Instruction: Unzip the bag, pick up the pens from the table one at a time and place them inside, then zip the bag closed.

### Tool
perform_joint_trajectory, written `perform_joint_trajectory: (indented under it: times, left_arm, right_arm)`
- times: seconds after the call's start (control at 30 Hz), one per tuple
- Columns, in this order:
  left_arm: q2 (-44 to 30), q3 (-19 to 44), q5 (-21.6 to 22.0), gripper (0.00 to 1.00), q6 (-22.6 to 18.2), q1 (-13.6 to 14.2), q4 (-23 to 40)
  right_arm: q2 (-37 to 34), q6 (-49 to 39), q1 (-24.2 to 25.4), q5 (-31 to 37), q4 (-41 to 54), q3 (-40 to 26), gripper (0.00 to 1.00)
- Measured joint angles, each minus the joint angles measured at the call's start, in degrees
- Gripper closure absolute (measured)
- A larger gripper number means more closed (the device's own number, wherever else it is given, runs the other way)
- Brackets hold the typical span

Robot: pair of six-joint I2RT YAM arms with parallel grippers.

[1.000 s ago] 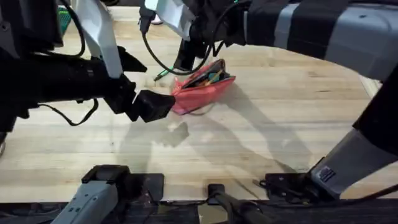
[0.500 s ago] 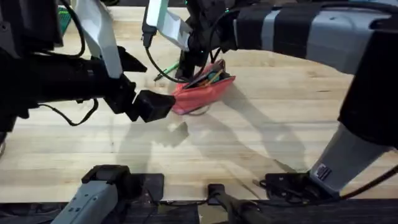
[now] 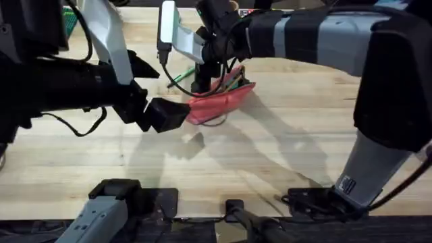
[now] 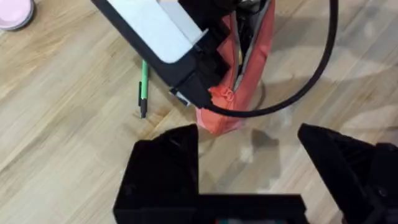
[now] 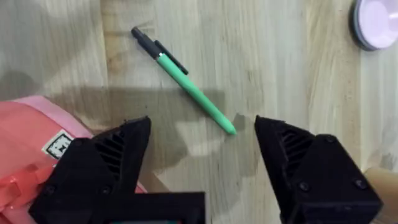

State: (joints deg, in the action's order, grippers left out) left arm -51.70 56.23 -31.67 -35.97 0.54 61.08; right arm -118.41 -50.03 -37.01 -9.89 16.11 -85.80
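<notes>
Already unzipped, bag (image 3: pixel 219 101), with things inside. Still 1 green pen (image 5: pixel 184 79) on table (image 3: pixel 283 155); zipping left. Wide-open, empty: right gripper (image 5: pixel 199 155), left gripper (image 4: pixel 249 158).

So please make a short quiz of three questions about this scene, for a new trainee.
1. True or false: the green pen lies on the table, outside the bag.
2. Which gripper has the pen just beyond its open fingers? A) left B) right
3. What colour is the bag?

Key: 1 true; 2 B, the right gripper, while the left gripper faces the bag's end; 3 coral pink.
</notes>
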Motion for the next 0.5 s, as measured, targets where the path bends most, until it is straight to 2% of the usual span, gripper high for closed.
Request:
perform_joint_trajectory:
  times: [0.33, 0.5]
  left_arm:
    - [0.00, 0.00, 0.00, 0.006, 0.01, 0.00, 0.00]
    - [0.00, 0.00, 0.01, 0.006, 0.02, 0.00, 0.00]
  right_arm:
    - [-1.70, -0.48, 0.07, -0.87, -0.83, -0.74, 0.006]
    - [-2.21, 2.03, 0.44, -1.12, -0.84, -0.79, 0.006]
